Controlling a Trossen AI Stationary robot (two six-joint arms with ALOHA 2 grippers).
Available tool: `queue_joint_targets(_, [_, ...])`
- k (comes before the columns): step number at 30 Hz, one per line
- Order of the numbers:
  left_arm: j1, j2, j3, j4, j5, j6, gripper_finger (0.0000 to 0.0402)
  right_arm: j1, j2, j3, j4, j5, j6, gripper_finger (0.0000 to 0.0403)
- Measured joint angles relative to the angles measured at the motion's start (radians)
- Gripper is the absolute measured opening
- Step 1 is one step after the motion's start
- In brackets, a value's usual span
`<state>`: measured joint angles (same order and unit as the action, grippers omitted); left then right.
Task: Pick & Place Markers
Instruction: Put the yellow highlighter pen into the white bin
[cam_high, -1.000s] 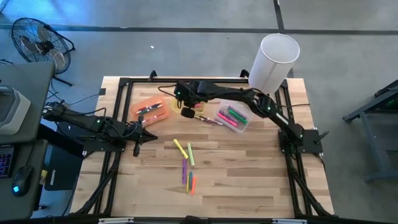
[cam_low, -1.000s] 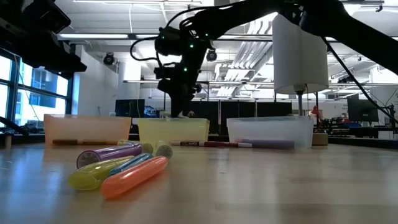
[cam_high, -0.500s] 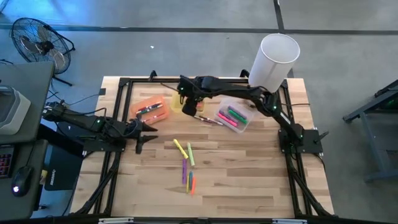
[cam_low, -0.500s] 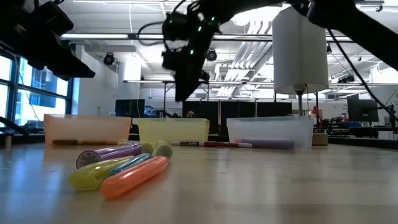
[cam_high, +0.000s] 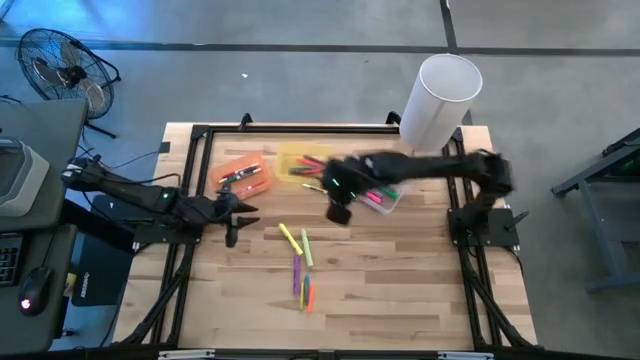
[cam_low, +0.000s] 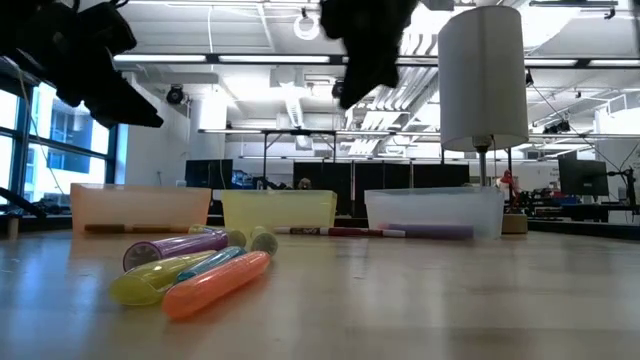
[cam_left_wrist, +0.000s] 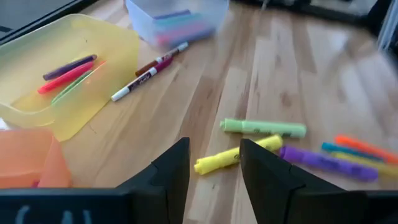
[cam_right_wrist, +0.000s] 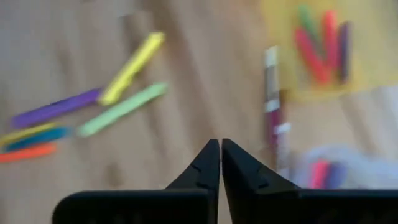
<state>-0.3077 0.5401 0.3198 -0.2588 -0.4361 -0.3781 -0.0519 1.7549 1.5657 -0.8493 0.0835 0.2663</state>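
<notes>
While the right arm swings away from the bins, the high view puts the right gripper (cam_high: 338, 211) at frame centre, just left of the clear bin (cam_high: 380, 190); half a second ago it hung over the yellow bin (cam_high: 300, 163) at upper centre. Loose markers (cam_high: 299, 262) lie scattered lower centre on the wooden surface (cam_high: 400, 280). The orange bin (cam_high: 240, 172) sits upper left. The left gripper (cam_high: 236, 213) waits at centre left, pointed toward the pile.

Low view: markers (cam_low: 200, 270) lie in the left foreground; the three bins line the middle distance. Both arms show only as dark shapes along the top.

Left wrist view: left fingers (cam_left_wrist: 171, 171) stand apart, empty, with a yellow marker (cam_left_wrist: 236, 155) and a green marker (cam_left_wrist: 264, 129) just ahead. The yellow bin (cam_left_wrist: 118, 56) at upper left holds a few markers.

Right wrist view: right fingers (cam_right_wrist: 208, 163) are pressed together, nothing between them. Markers (cam_right_wrist: 87, 115) sit at left, the yellow bin (cam_right_wrist: 283, 74) at upper right.

Judgement: a drop into the yellow bin looks complete; the right arm is heading back, and the remaining pile needs sorting.
</notes>
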Motion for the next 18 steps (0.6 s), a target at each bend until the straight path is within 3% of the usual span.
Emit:
queue_joint_targets(6, [0.001,0.247,0.116,-0.052,0.057,0.140,0.0134,0.194,-0.265,-0.366,0.253,0.098,0.280,0.0011])
queue_joint_targets(9, [0.022,0.374,0.187,-0.112,0.119,0.205,0.0134,0.300,-0.361,-0.494,0.293,0.164,0.412,0.0003])
queue_joint_targets(18, [0.175,0.724,0.377,-0.153,0.322,0.507,0.0133,0.582,-0.456,-0.669,0.299,0.351,0.867,0.0001])
